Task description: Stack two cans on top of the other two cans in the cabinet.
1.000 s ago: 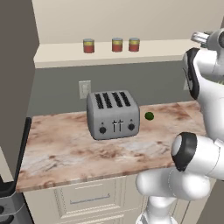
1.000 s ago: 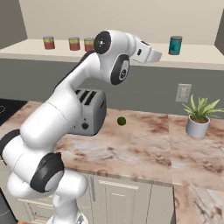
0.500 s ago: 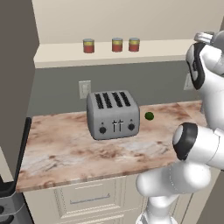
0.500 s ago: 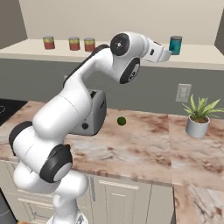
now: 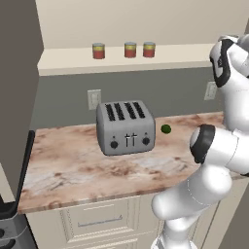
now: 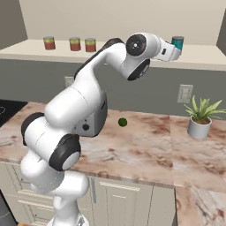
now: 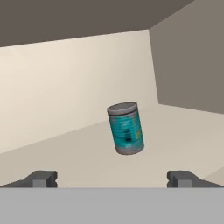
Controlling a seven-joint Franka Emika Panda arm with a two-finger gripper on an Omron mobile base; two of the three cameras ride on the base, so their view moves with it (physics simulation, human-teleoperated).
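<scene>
Marbled brown stone forms the surface (image 5: pixel 73 170) in the foreground, above cream drawer fronts (image 5: pixel 99 221). On it stand a grey four-slot toaster (image 5: pixel 125 127) and, just to its right and apart from it, a small green lime (image 5: pixel 166 129). Farther right, in the right base view, a potted plant (image 6: pixel 201 117) sits near the wall outlet (image 6: pixel 185 93).

Above the surface, the white arm (image 6: pixel 84 106) reaches up and across to the cabinet (image 6: pixel 207 55), its hand level with the thick cream shelf board. The pincer (image 7: pixel 111 178) is released, its two dark fingertips (image 7: pixel 41 178) spread wide with nothing between them.

Ahead of the pincer, in the hand view, the teal-blue can (image 7: pixel 126 127) stands on the shelf, clear of both tips and beyond them, lined up roughly with the gap and slightly toward the right tip. It looks tilted there because the hand itself is rolled. In the right base view the same can (image 6: pixel 178 42) shows just behind the hand, at the right part of the shelf.

Farthest along the shelf to the left, well apart from the teal-blue can, three red cans stand upright in a row: the left red can (image 5: pixel 98 50) alone, then the middle red can (image 5: pixel 130 49) and the right red can (image 5: pixel 149 49) near each other. None is stacked.
</scene>
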